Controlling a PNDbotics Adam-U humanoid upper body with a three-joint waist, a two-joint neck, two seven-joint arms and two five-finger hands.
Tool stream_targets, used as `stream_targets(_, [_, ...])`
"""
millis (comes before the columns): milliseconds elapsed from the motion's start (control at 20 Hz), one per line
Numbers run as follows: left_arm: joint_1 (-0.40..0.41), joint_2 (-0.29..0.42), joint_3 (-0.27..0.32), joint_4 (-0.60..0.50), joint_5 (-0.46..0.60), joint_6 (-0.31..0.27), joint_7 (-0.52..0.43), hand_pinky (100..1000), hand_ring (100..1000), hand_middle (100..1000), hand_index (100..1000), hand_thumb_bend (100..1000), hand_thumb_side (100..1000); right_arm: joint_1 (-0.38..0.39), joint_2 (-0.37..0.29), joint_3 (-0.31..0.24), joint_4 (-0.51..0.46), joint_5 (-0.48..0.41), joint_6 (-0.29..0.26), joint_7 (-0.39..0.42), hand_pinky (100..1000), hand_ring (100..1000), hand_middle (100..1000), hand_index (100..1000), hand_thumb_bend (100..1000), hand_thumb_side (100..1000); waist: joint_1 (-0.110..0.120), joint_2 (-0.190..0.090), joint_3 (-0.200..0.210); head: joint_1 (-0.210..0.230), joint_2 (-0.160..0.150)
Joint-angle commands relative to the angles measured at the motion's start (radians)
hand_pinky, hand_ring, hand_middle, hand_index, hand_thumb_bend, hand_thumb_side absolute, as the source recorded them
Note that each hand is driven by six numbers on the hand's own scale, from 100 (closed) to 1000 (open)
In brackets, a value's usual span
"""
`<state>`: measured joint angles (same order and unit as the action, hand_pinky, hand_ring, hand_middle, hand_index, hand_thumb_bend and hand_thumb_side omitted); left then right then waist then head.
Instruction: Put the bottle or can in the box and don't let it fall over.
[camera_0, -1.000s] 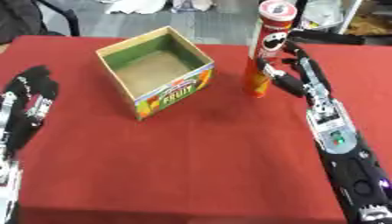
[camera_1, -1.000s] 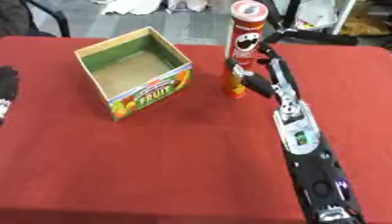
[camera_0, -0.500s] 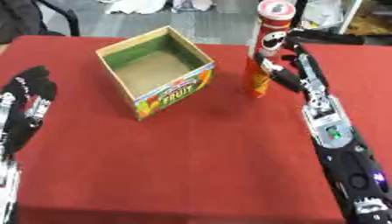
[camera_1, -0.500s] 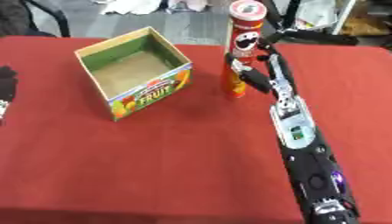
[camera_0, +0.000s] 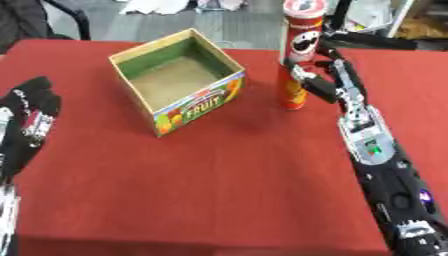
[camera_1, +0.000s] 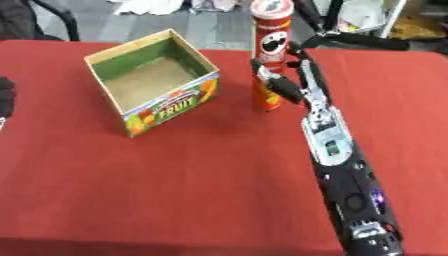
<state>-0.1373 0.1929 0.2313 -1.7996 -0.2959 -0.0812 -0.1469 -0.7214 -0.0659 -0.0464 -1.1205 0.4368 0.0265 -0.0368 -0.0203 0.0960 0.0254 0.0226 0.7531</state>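
A tall red chips can (camera_0: 297, 55) stands upright on the red table (camera_0: 227, 175), just right of the open cardboard box (camera_0: 175, 80) with a "FRUIT" label on its front. My right hand (camera_0: 337, 82) is against the can's right side. Its thumb (camera_1: 276, 85) crosses the can's front and its fingers (camera_0: 331, 50) run up behind the can. The box's inside is bare. My left hand (camera_0: 31, 112) hovers open at the left edge, fingers up, well away from the box.
Beyond the table's far edge are a grey floor, a chair leg (camera_0: 74, 15) and black stand legs (camera_0: 367, 40). Bare red cloth lies in front of the box and the can.
My right hand has barely moved, and its thumb is still across the can's front. The can has tipped left from a lean to upright; the box and my left hand stay where they were.
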Motion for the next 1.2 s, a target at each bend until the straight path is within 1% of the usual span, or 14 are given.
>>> stream_targets(50, [-0.013,0.008,-0.002,-0.016,0.005,-0.002,-0.004,901,843,792,883,477,797,-0.026,-0.005,-0.004,-0.006,0.007,-0.008,0.003,972,885,921,1000,518,557,0.004,-0.009,0.002,-0.004,-0.012])
stream_targets(1000, [-0.016,0.008,-0.001,-0.017,0.005,-0.005,-0.010,902,843,793,886,477,798,-0.025,-0.005,-0.012,0.017,0.031,-0.011,-0.002,970,885,922,1000,524,541,0.005,-0.008,0.004,-0.006,-0.012])
stream_targets(1200, [-0.016,0.008,-0.001,-0.017,0.005,-0.005,-0.011,902,843,793,886,478,798,-0.027,-0.006,-0.012,0.019,0.039,-0.013,-0.002,970,887,924,1000,533,516,0.005,-0.008,0.004,-0.007,-0.012])
